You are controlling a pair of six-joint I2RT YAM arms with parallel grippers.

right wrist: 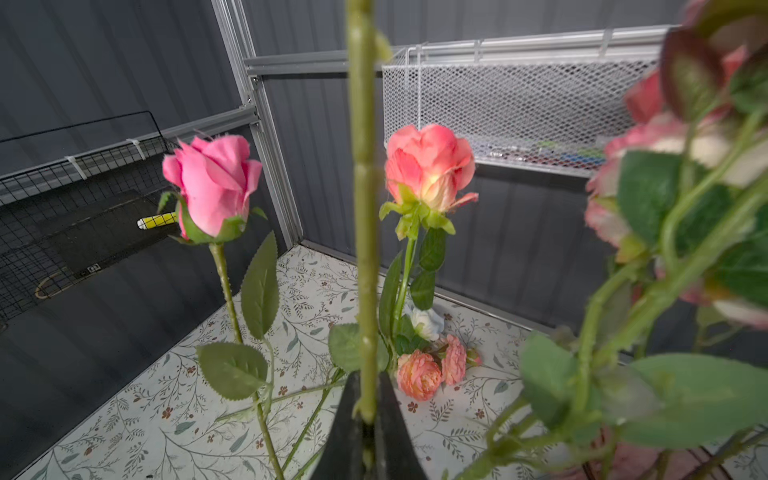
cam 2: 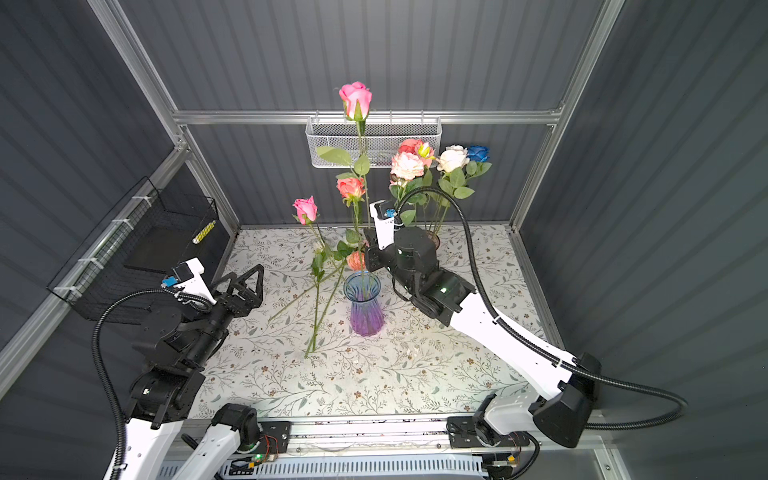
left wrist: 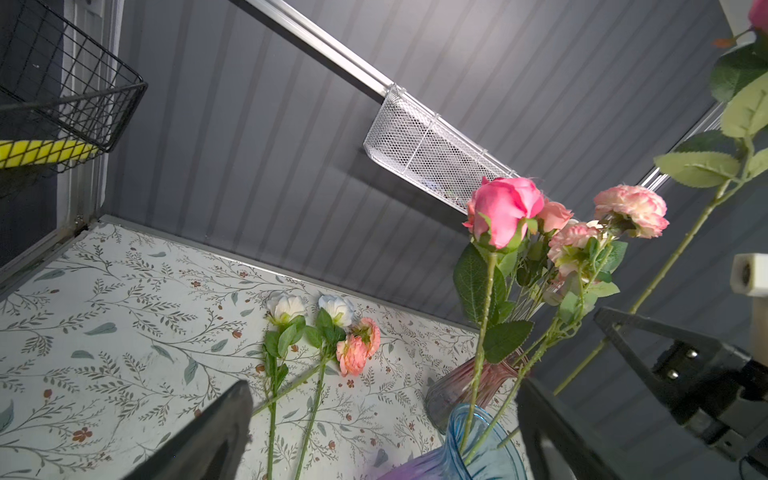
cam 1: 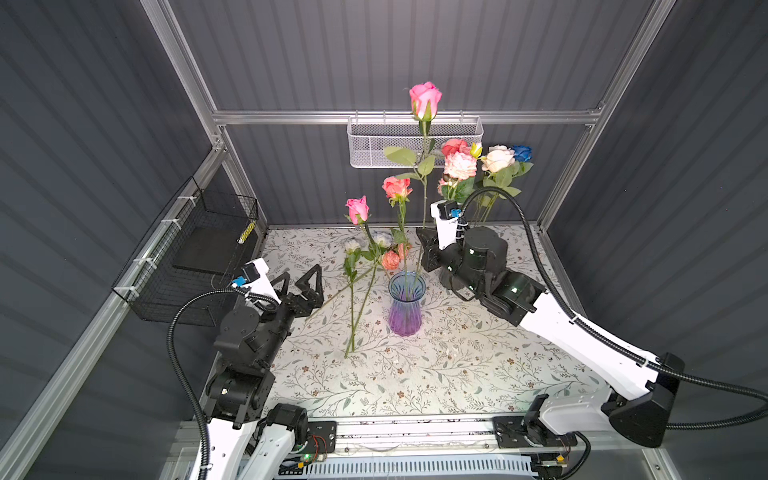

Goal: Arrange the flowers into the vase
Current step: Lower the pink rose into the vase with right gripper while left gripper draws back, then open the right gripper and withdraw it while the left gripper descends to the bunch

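Tallest rose [cam 1: 424,99] between right fingers [right wrist: 395,436]

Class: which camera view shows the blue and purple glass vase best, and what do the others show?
A top view: the vase stands whole, rim to base, with rose stems in it; both top views show this. The left wrist view catches only its blue rim and part of its purple body, cropped. The right wrist view does not show it.

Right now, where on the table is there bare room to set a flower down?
Bare: the wide front strip of the table between blue vase and front rail, and the back-left corner beyond the left gripper. Crowded: loose flowers left of the vase, right gripper holding a tall pink rose by it, bouquet behind.
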